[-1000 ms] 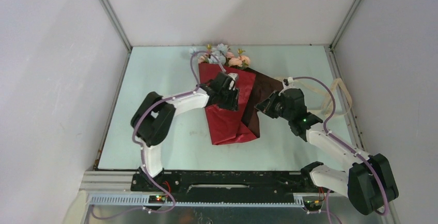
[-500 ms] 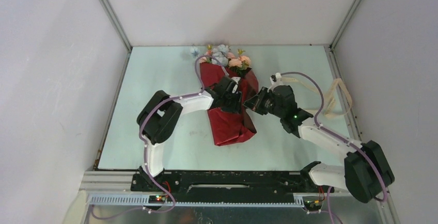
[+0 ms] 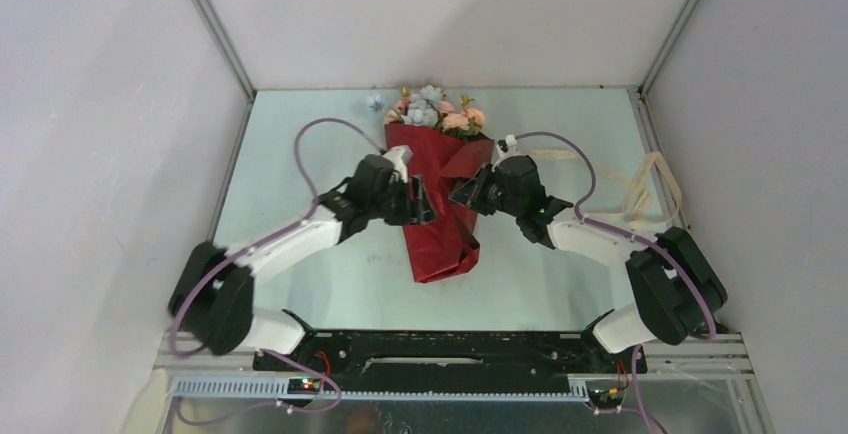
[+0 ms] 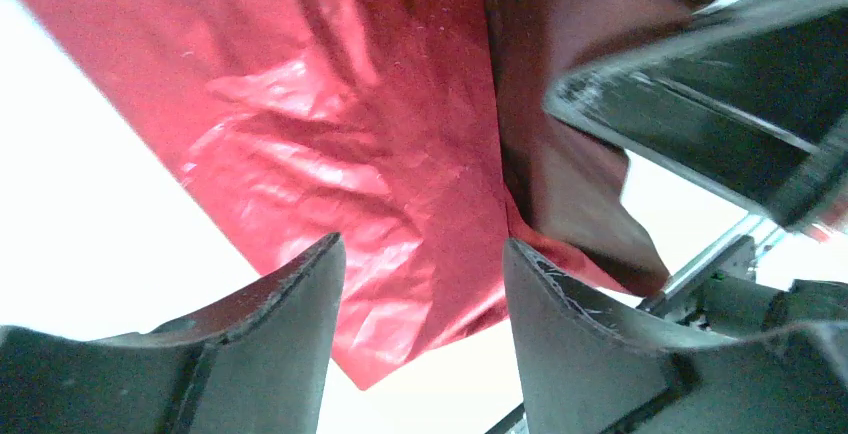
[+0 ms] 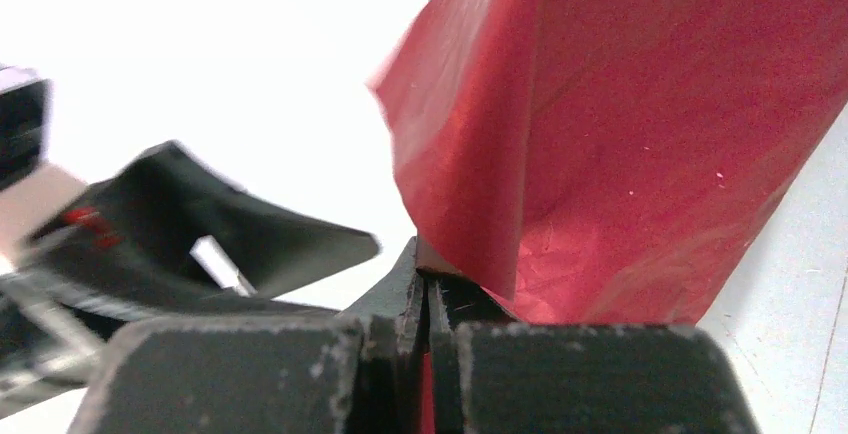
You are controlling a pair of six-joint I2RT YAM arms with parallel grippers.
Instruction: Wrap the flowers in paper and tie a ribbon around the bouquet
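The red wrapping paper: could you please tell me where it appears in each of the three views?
Top external: the paper sits centre, wrapped below the flowers.
Left wrist: upper middle, beyond the open left hand.
Right wrist: right half, edge pinched by the right hand.
Shared landmark: the right hand.

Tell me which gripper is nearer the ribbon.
Right. The right gripper is shut on the right edge of the paper, with the ribbon off to its right. The left gripper is open at the paper's left side, farther away.
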